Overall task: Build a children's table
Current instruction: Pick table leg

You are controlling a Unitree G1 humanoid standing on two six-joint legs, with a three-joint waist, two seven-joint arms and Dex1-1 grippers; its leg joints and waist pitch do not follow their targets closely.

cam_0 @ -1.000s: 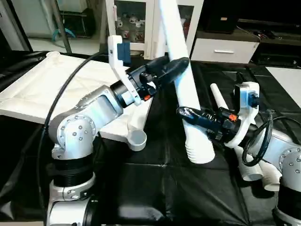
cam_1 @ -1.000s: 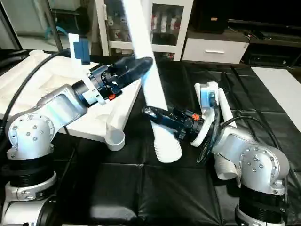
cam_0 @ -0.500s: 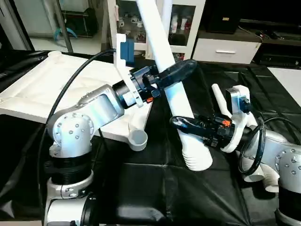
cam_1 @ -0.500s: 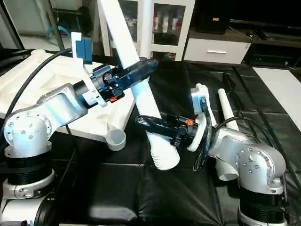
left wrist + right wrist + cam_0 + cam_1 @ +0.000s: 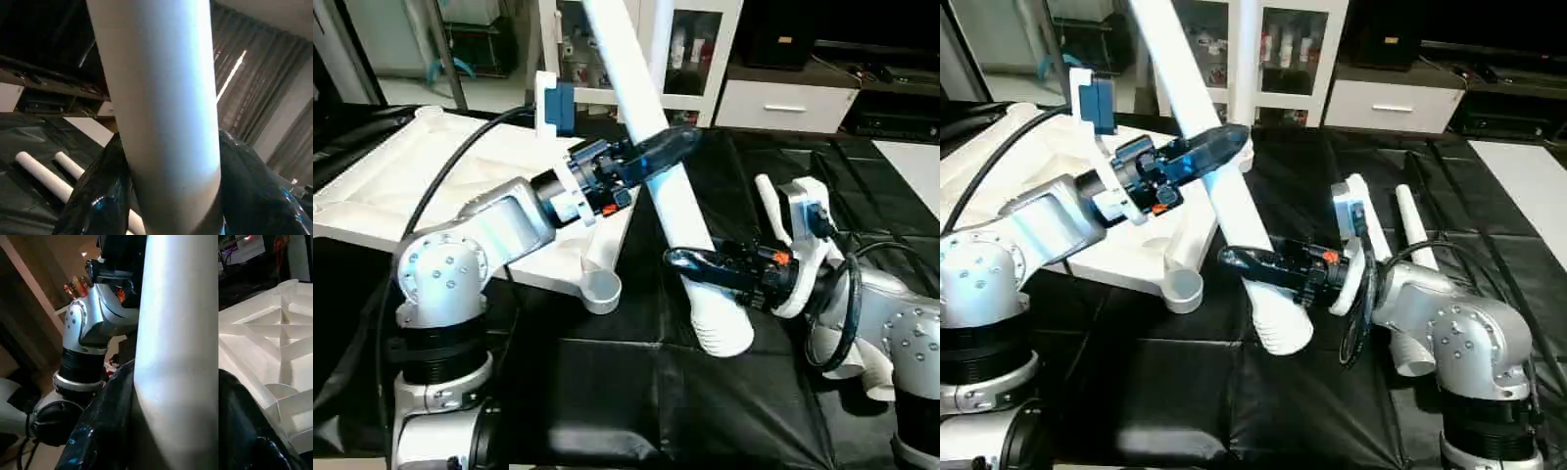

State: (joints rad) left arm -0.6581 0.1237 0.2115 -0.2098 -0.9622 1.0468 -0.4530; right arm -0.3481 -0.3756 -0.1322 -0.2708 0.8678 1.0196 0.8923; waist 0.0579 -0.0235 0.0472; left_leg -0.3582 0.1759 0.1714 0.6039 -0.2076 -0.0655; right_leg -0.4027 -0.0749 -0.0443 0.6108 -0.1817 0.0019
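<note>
Black cloth-covered work surface (image 5: 636, 392) is filling the lower half of the head views. White square tabletop (image 5: 401, 186) is lying upside down at upper left, ribs up, w/ one rounded corner socket (image 5: 600, 290) sitting near frame centre, open and empty.

One long white tube leg (image 5: 651, 137) is slanting from top centre down to lower centre, ribbed end (image 5: 720, 328) hanging just above the cloth, near the socket but apart from it. Right arm is holding it. Left gripper (image 5: 656, 152) is wrapping its black fingers around the leg's mid section, upper centre; in the left wrist view the fingers (image 5: 93, 205) are on both sides of the tube, still closing on the leg. Right gripper (image 5: 690, 262) is clamped on the same leg lower down, just above the ribbed end.

Two more legs (image 5: 1408, 235) are lying at right, partly behind the right arm.

Risks, as judgement: once two grips are on one rigid tube, any mismatch in arm motion could be twisting it or slipping a finger. Ribbed end is sitting right of the socket and tilted; going down at this angle, it's likely catching the rim or shoving the tabletop sideways.
</note>
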